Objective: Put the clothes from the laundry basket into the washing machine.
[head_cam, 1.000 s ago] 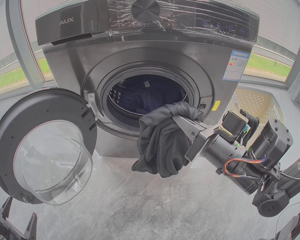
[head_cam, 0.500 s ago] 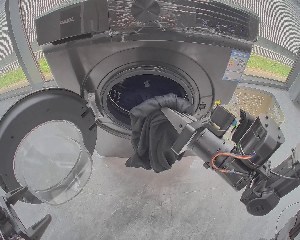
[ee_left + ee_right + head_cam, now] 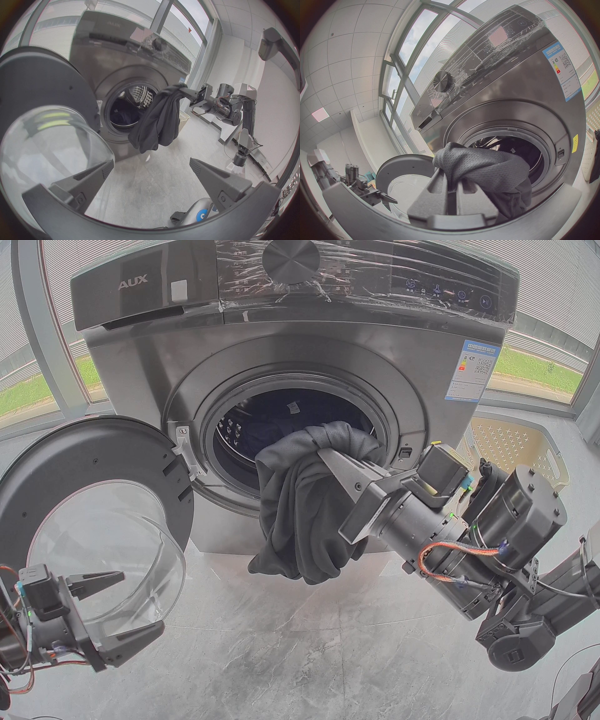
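My right gripper (image 3: 331,455) is shut on a dark grey garment (image 3: 300,509), held in front of the washing machine's (image 3: 294,340) round opening (image 3: 294,427). The cloth hangs down past the opening's lower rim, above the floor. In the right wrist view the garment (image 3: 484,168) drapes over the closed fingers (image 3: 440,190). Dark clothes (image 3: 281,421) lie inside the drum. My left gripper (image 3: 119,609) stands open and empty at the lower left, in front of the machine's open door (image 3: 94,527). The cream laundry basket (image 3: 519,446) stands to the right of the machine, partly hidden by my right arm.
The door (image 3: 40,103) is swung fully open to the left, its glass bowl facing out. Grey marble floor (image 3: 281,652) lies free in front of the machine. Windows run behind the machine.
My right gripper carried the garment up and to the left, closer to the opening. My left gripper moved further into the lower left of the head view, open.
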Available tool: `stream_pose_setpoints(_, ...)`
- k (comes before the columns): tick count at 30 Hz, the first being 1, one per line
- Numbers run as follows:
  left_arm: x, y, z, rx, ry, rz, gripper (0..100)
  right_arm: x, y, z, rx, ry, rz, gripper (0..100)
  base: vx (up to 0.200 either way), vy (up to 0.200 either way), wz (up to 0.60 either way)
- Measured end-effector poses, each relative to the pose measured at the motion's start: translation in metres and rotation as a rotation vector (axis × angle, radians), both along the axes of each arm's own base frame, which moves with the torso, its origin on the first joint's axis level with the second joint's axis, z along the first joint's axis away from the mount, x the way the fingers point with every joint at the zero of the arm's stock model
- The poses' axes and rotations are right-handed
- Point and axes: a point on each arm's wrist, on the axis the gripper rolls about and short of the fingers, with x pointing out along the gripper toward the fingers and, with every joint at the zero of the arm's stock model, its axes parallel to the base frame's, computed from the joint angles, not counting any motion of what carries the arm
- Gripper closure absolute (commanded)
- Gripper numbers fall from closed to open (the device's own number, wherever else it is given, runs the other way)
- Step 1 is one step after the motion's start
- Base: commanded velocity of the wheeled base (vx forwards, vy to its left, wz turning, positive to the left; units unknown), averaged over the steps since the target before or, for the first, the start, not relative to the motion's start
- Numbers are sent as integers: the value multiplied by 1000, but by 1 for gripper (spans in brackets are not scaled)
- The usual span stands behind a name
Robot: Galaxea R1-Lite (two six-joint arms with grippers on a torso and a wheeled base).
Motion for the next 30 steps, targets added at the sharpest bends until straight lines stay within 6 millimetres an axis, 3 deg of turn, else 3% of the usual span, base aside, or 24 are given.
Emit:
stream_pose_setpoints(12,63,-42,-18,41,128,-127,0,-1,0,1,7,-1,-6,100,0,0,0)
stream_pose_setpoints(30,137,-83,-37,38,121,-130,0,-12,-6,0,-4,11,8,100,0,0,0)
